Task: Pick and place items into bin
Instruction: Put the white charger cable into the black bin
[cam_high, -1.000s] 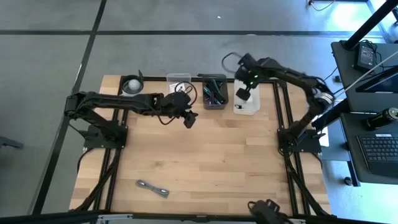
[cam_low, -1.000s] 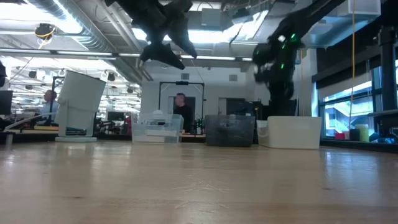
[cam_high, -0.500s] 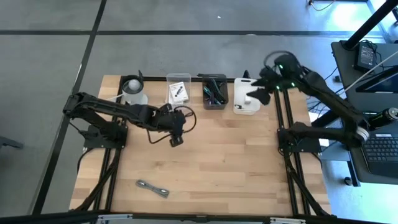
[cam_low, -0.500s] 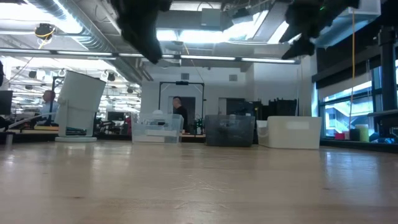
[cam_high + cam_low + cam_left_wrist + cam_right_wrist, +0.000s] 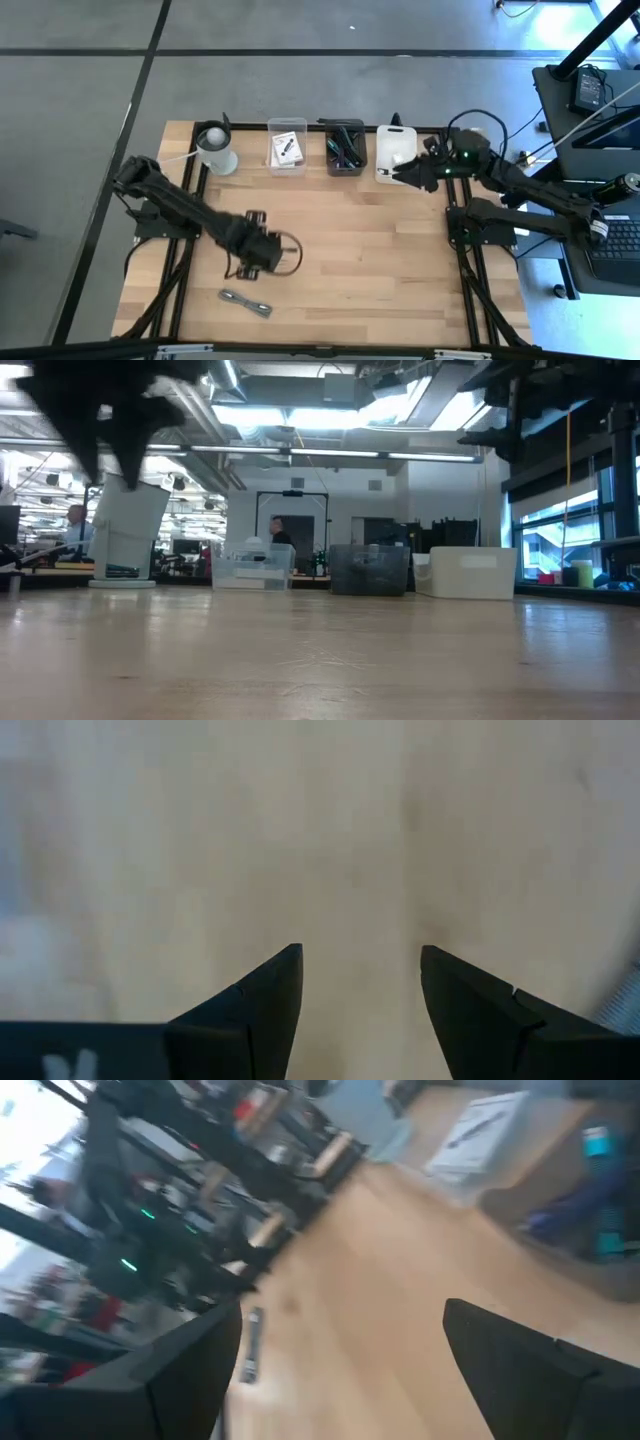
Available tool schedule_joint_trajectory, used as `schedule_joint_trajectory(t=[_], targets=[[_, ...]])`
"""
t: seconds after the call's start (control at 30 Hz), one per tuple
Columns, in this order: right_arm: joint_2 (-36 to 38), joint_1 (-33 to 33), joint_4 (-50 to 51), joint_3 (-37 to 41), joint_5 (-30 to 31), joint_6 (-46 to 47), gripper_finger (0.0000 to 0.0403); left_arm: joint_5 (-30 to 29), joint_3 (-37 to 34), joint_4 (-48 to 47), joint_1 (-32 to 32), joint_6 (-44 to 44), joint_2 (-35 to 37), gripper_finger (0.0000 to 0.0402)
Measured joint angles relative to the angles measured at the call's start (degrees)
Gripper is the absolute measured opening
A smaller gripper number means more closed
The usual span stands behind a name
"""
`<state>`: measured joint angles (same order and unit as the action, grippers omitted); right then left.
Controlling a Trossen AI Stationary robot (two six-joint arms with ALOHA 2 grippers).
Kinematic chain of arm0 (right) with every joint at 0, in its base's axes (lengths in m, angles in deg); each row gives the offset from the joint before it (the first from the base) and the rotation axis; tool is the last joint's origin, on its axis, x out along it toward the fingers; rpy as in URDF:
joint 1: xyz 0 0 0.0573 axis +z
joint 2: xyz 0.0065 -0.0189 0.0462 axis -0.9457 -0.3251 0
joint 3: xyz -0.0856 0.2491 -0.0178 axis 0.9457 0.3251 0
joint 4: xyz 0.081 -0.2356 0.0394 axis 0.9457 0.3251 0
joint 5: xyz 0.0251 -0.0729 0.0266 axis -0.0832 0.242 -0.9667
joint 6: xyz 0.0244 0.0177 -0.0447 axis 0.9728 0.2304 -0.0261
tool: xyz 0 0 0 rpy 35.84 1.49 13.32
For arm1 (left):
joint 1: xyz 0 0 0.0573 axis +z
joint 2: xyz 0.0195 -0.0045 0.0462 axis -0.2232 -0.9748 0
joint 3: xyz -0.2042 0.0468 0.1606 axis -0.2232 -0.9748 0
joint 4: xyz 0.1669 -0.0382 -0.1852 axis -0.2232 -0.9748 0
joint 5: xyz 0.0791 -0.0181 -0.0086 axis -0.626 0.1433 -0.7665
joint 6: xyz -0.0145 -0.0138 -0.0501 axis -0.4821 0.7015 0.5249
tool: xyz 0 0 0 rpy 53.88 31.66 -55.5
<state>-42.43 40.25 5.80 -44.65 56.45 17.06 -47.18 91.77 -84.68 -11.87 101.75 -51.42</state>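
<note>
Left gripper (image 5: 268, 252), fingers parted and empty, low centre-left in the high view over bare wooden table (image 5: 380, 250); grey strip (image 5: 246, 301) lower left. Right gripper (image 5: 408, 172) spread, empty, beside white bin (image 5: 393, 168). Clear bin (image 5: 287, 148): white cards. Dark bin (image 5: 346, 147): teal tool.

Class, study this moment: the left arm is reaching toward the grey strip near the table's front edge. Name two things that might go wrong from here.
1. The grey strip lies flat on the wooden table. The open left claw may scrape the wood or pinch only one end.
2. The strip lies far from the bins at the back, so a weak hold might drop it on the way.

The right claw waits beside the white bin.
</note>
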Motion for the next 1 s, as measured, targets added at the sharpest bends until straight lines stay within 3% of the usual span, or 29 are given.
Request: schedule_joint_trajectory(t=[0.2, 0.4, 0.73, 1.0], targets=[[0.08, 5.49, -16.02, 5.9, 1.08, 6.99, 0.0349, 4.17, -0.42, 1.15, -7.38, 5.55, -6.17, 0.0196], [0.06, 12.6, -27.9, 8.22, 8.68, 11.77, 0.0349, 5.66, -0.42, 5.77, -13.08, 11.48, -7.87, 0.0196], [-2.79, 25.18, -30.6, 8.3, 29.61, 12.29, 0.0349, 4.11, -0.42, 6.62, -19.87, 20.48, -7.87, 0.0195], [-9.79, 27.92, -32.52, 8.3, 31.31, 13.99, 0.0349, 3.48, -0.42, 7.06, -24.25, 23.24, -11.52, 0.0195]])
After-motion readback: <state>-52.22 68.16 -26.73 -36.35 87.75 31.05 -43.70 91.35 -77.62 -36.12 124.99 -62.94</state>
